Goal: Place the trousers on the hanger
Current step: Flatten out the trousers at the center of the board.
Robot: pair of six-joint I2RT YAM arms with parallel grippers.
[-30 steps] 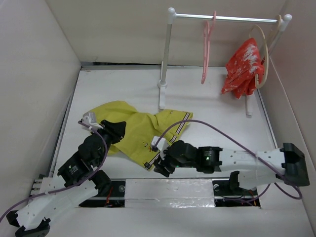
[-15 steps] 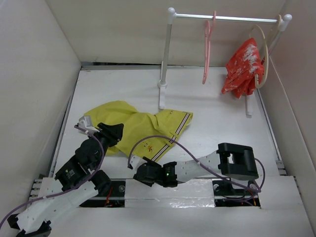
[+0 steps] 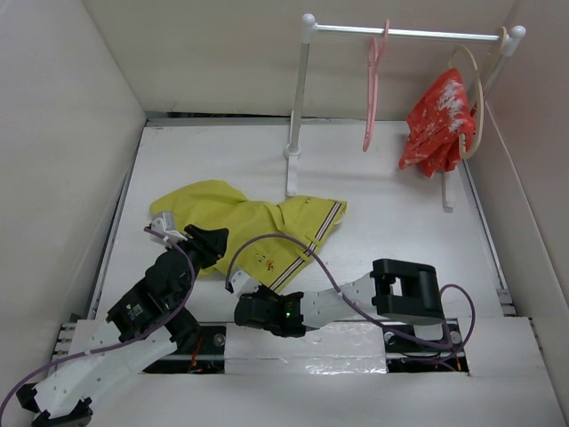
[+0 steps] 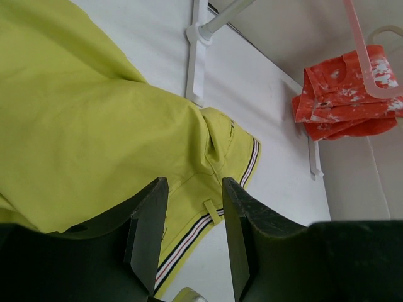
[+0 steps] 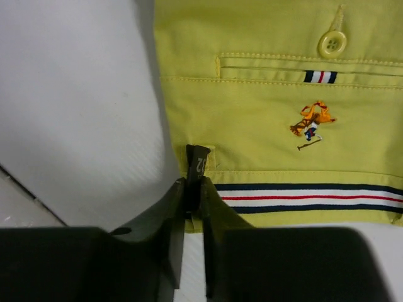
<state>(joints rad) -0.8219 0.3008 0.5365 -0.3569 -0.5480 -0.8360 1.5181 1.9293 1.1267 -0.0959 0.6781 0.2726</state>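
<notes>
The mustard-yellow trousers point(image 3: 240, 221) lie spread on the table's left half, with the striped waistband point(image 5: 315, 196) toward the near side. My right gripper point(image 3: 252, 301) point(image 5: 193, 182) is low at the waistband's near end, shut on the cloth edge and a dark label there. Over the trousers' left part my left gripper point(image 3: 204, 244) point(image 4: 192, 189) hovers open, nothing between its fingers; below it lie the trousers point(image 4: 94, 126). The pink hanger point(image 3: 372, 89) point(image 4: 368, 60) hangs bare on the rail at the back.
A white rack point(image 3: 300, 98) stands at the back with a foot point(image 3: 291, 153) near the trousers. On its right end a beige hanger point(image 3: 477, 93) bears a red patterned garment point(image 3: 437, 120). Pale walls close in on the left, back and right sides.
My right arm has come down toward the table, its gripper shifting left to the waistband end and closing on it. The left gripper has barely moved.
</notes>
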